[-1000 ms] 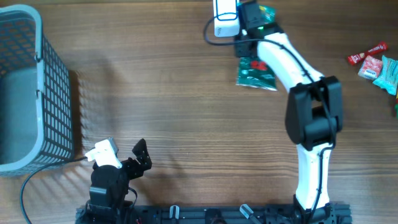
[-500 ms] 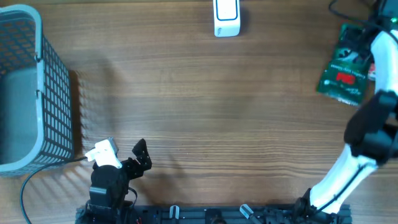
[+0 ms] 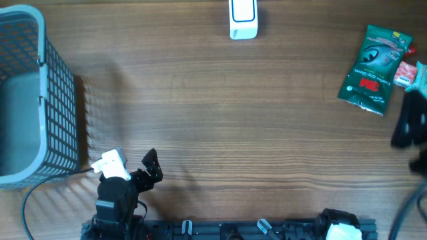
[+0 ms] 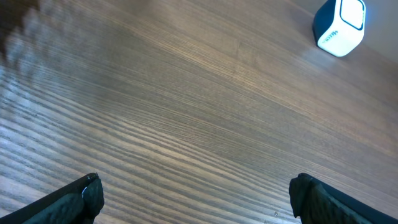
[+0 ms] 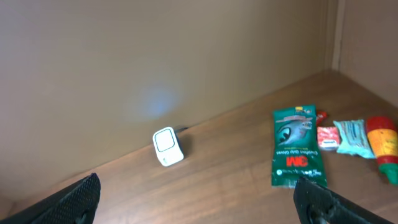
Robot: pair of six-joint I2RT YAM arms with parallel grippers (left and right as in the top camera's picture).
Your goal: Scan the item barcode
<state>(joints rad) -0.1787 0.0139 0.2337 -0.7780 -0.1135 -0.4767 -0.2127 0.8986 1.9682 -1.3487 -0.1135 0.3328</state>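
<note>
While the flat green plastic packet point(image 3: 370, 69) is lying on the brown wooden table point(image 3: 200, 100), well right of the white rounded scanner point(image 3: 242, 19), the left gripper point(image 4: 196, 196) and right gripper point(image 5: 198, 196) are gaping wide, empty.

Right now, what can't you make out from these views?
- Barcode on the green packet: not visible in overhead or right wrist; only its printed front shows.
- Small packets beside it: cut off by overhead's right edge.
- Right arm: blurred at overhead's right edge.
- Basket: cut off by overhead's left edge.
</note>
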